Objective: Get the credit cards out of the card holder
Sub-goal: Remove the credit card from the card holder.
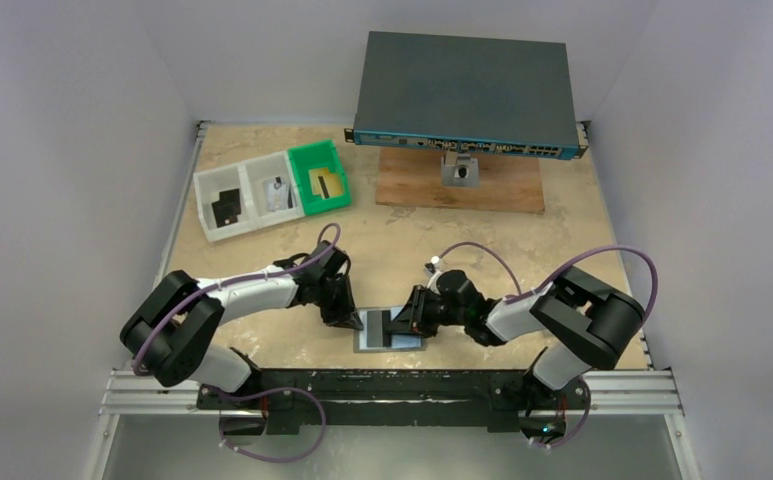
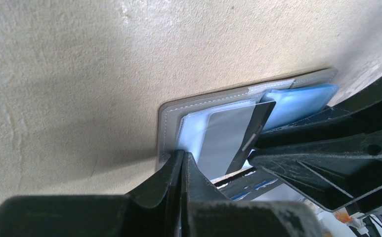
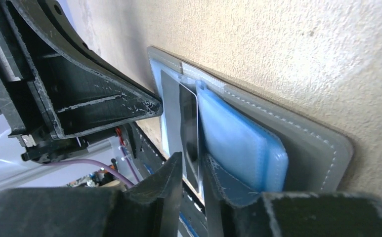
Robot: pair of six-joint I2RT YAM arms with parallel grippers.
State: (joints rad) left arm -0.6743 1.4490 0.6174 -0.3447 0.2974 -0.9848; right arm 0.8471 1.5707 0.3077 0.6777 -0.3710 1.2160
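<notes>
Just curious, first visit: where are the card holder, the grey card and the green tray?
card holder (image 2: 203,102), left wrist view, stitched grey border.
grey card (image 2: 223,140), left wrist view, its silver face.
green tray (image 1: 328,204), top view, front wall.

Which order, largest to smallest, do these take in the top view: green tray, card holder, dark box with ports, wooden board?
1. dark box with ports
2. wooden board, partly hidden
3. green tray and card holder: too alike to rank

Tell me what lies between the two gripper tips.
A silver-grey card with a dark stripe, in the open card holder, lies between the left gripper and the right gripper; the left wrist view shows it.
</notes>
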